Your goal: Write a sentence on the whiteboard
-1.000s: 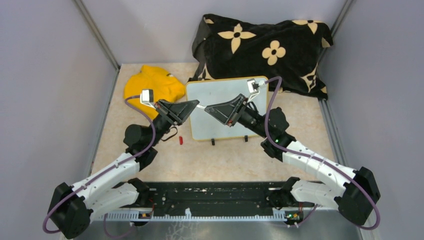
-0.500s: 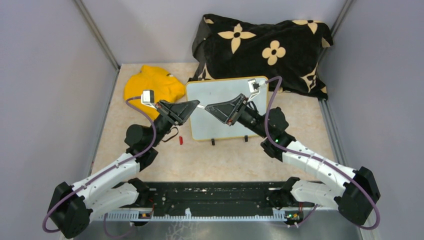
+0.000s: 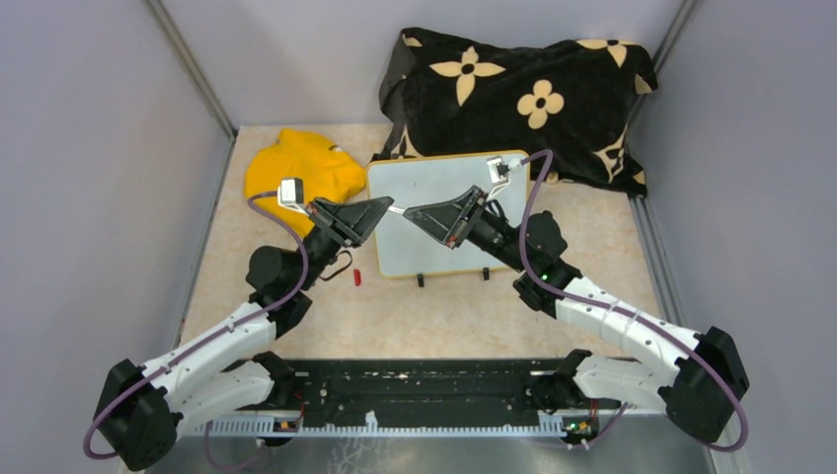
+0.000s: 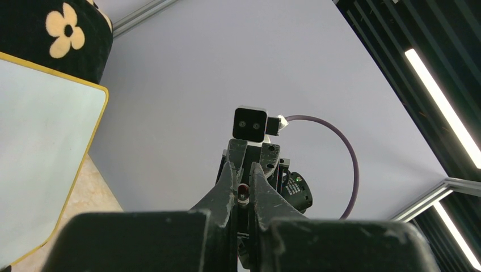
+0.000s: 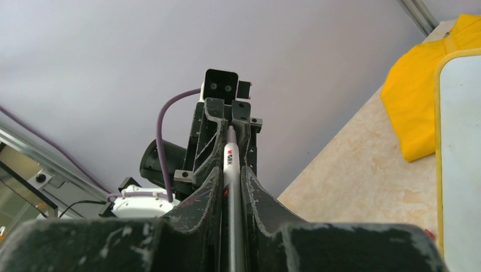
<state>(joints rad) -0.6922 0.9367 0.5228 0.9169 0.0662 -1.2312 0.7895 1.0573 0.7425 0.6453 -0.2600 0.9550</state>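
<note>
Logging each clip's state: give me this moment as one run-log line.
left gripper: shut on marker | right gripper: shut on marker | both above whiteboard | whiteboard: no writing visible

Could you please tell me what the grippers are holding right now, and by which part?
Both grip one white marker over the whiteboard: the right gripper around its barrel, the left gripper on its opposite end.
</note>
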